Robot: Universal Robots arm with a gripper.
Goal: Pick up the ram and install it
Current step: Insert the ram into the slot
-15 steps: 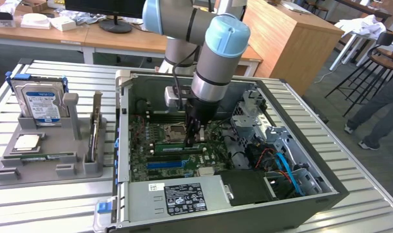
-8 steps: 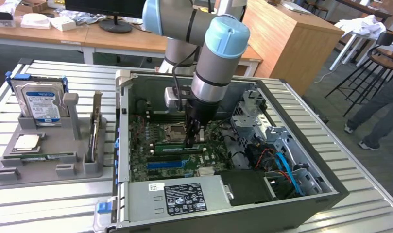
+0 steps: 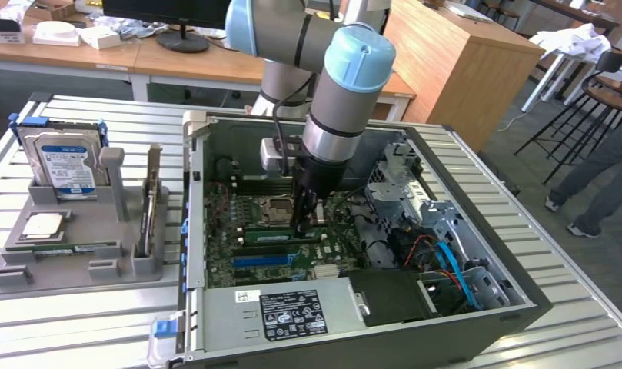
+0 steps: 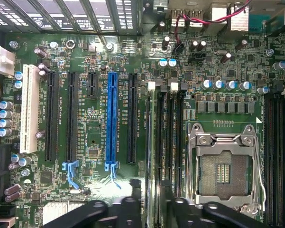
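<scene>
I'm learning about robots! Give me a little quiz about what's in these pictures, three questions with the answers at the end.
1. True or false: the hard drive stands in the grey tray, outside the computer case.
2. Where is the tool? A) over the motherboard inside the case; B) over the grey tray; C) touching the hard drive.
3. Fill in: in the wrist view, the long slot with black slots on both sides is coloured ____.
Key: 1 true; 2 A; 3 blue.
</scene>
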